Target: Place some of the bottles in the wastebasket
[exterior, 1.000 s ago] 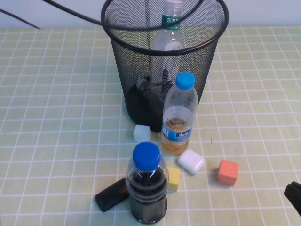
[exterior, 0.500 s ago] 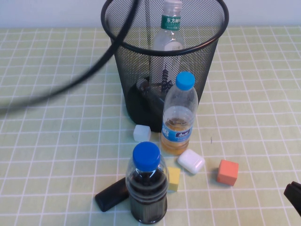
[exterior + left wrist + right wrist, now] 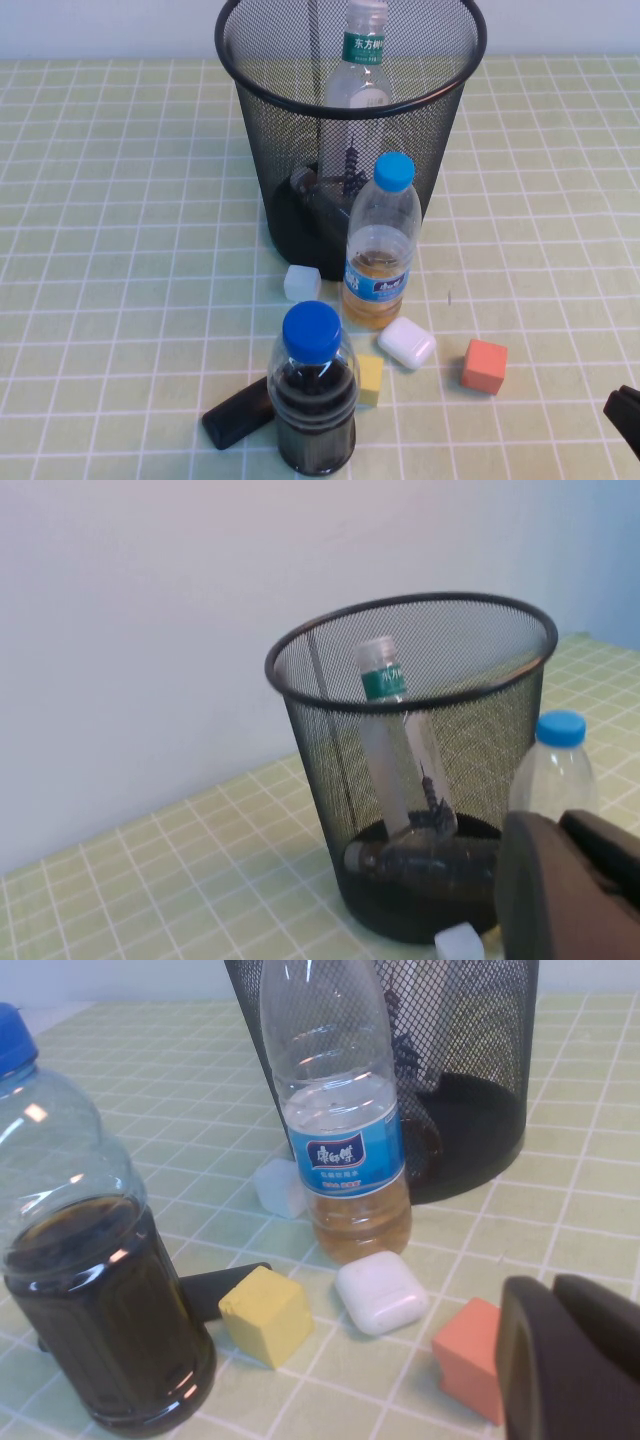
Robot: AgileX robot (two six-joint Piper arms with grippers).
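The black wire-mesh wastebasket [image 3: 290, 150] stands at the table's back centre. Inside it, the clear bottle with the green neck label [image 3: 362, 60] leans upright. The shorter bottle with the dark brown band [image 3: 320, 185] lies on the bottom. Both also show in the left wrist view, the upright one [image 3: 385, 710] and the lying one [image 3: 420, 860]. My left gripper [image 3: 565, 830] is shut and empty, outside the basket [image 3: 320, 740] and level with it; it is out of the high view. My right gripper [image 3: 625, 412] is shut and empty at the front right corner, just by the orange cube [image 3: 470, 1355].
In front of the basket stand a tall blue-capped bottle [image 3: 381, 245] and a fat blue-capped bottle of dark liquid [image 3: 313, 400]. Around them lie a white cube [image 3: 301, 282], a white earbud case [image 3: 405, 342], a yellow cube [image 3: 369, 378], an orange cube [image 3: 484, 365] and a black object [image 3: 235, 412].
A black cable swept across the upper left of the high view and has left it. The bottles, basket and right gripper have not moved.
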